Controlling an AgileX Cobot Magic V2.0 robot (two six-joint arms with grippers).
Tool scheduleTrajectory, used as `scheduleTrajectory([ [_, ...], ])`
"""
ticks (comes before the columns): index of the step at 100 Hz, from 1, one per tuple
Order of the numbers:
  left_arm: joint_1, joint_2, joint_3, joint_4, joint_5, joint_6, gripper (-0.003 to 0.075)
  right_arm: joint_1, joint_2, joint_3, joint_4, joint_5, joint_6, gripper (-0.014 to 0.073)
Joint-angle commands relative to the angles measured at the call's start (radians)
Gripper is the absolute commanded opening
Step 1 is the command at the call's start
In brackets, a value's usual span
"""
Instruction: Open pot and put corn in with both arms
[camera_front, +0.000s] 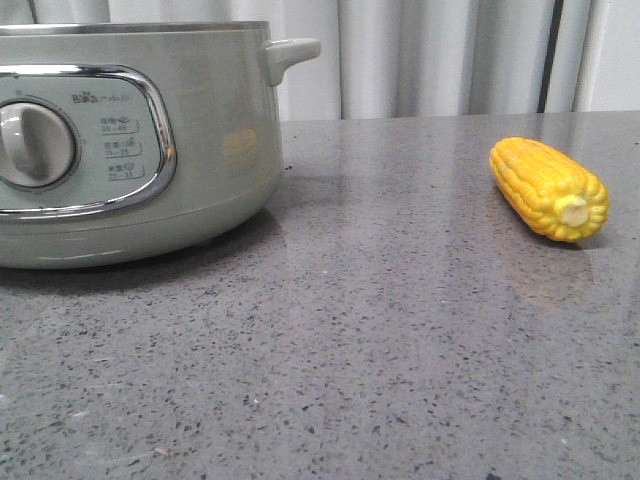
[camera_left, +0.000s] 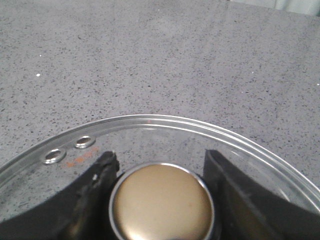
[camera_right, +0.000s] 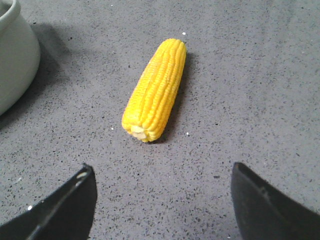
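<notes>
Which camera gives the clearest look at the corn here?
The right wrist view: the corn lies whole on the grey table, kernel rows and pale stub end sharp, ahead of the open right gripper. The front view shows it smaller, at the right. The left wrist view shows none of it.

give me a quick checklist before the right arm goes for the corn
1. lid off pot: ok, table shows through the glass.
2. left gripper on knob: ok, fingers flank it.
3. right gripper open: ok.
4. corn lying free, apart from pot: ok.
5. corn lined up between right gripper's fingers: ok.
6. pot inside empty: cannot tell.
</notes>
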Motion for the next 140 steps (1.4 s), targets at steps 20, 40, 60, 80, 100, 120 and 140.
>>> scheduleTrajectory([
  [20, 0.001, -0.033, -0.038, -0.004, -0.136, -0.002, 0.0472, 0.002, 0.010, -0.037, 0.010, -0.119, -0.009, 0.0480],
  [40, -0.091, -0.183, -0.039, -0.050, -0.202, -0.002, 0.0471, 0.002, 0.073, -0.076, 0.030, -0.172, -0.009, 0.0480],
  [60, -0.220, -0.444, -0.049, -0.011, -0.171, -0.002, 0.0471, 0.002, 0.297, -0.215, 0.039, -0.073, -0.018, 0.0480],
  [80, -0.275, -0.710, -0.049, -0.011, 0.016, -0.004, 0.0471, 0.002, 0.554, -0.346, 0.039, -0.028, -0.035, 0.0480],
  [100, -0.301, -0.895, -0.049, -0.011, 0.274, -0.004, 0.0471, 0.002, 0.788, -0.419, 0.043, -0.064, -0.035, 0.0480],
  [120, -0.301, -0.959, -0.049, -0.012, 0.306, -0.004, 0.0471, 0.002, 0.943, -0.447, 0.124, -0.084, -0.035, 0.0479],
  [140, -0.301, -0.963, -0.049, -0.028, 0.306, -0.004, 0.0471, 0.002, 0.977, -0.453, 0.139, -0.072, -0.035, 0.0241],
])
